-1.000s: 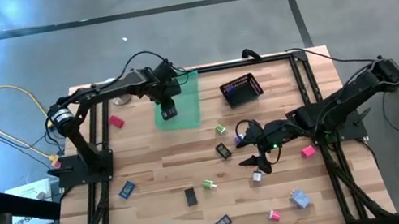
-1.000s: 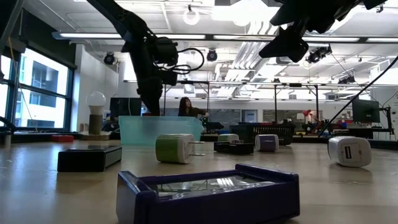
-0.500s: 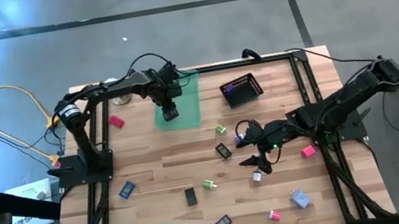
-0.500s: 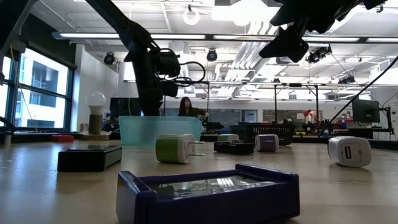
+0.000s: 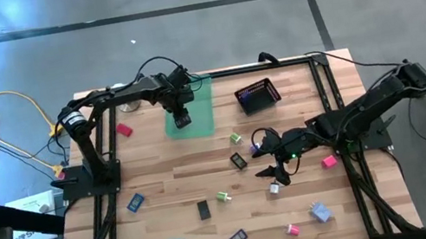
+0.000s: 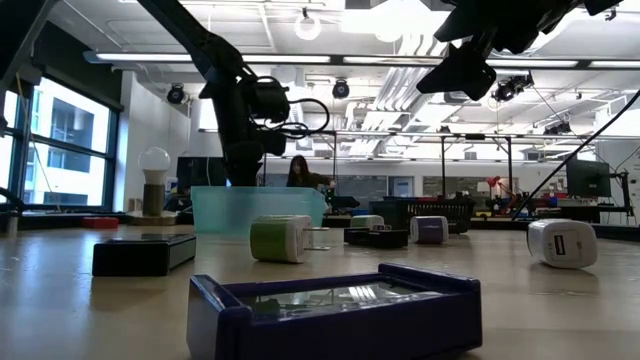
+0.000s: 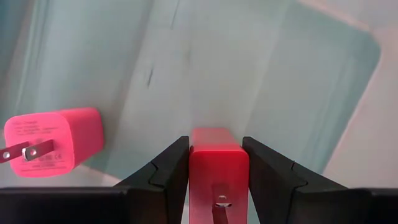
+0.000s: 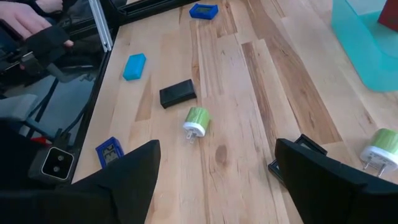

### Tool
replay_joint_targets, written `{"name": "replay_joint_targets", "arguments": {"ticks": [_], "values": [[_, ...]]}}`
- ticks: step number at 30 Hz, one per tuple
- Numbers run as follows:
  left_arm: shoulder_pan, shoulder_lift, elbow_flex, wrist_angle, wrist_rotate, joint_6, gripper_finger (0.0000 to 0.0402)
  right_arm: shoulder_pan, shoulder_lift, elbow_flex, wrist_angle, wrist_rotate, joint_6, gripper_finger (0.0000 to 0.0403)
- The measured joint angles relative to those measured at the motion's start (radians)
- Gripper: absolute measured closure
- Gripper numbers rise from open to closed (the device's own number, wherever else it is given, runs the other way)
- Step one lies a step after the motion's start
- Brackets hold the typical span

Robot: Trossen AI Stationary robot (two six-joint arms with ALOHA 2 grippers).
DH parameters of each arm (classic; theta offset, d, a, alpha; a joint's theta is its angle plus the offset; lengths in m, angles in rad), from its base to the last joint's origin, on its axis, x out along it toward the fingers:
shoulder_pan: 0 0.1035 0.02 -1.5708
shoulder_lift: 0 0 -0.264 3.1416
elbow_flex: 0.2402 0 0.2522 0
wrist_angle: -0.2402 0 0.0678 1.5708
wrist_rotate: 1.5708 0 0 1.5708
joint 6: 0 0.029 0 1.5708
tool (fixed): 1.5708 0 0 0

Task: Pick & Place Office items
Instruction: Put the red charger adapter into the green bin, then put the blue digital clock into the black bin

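Left gripper hangs over the translucent green tray, its two dark fingers flanking a red wall-plug charger that sits snug between them; whether the pads press on it or only stand beside it cannot be told. Below and around this gripper spreads the tray floor, and just off to one side of the fingers a pink wall-plug charger lies on its side with its two prongs pointing away from the gripper.

Well away across the wooden table, the right gripper hovers with its fingers spread wide and nothing between them. Ahead of it on the boards lie a black block, a teal block, a green-and-white plug and two blue framed pieces. To the right of the left gripper, toward the table's far edge, stands the black mesh basket.
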Motion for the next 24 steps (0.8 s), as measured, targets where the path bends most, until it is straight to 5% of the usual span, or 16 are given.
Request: {"name": "replay_joint_targets", "arguments": {"ticks": [24], "values": [[-0.003, -0.001, 0.000, 0.107, 0.067, 0.010, 0.0261, 0.000, 0.000, 0.000, 0.000, 0.000, 0.000, 0.0097]]}}
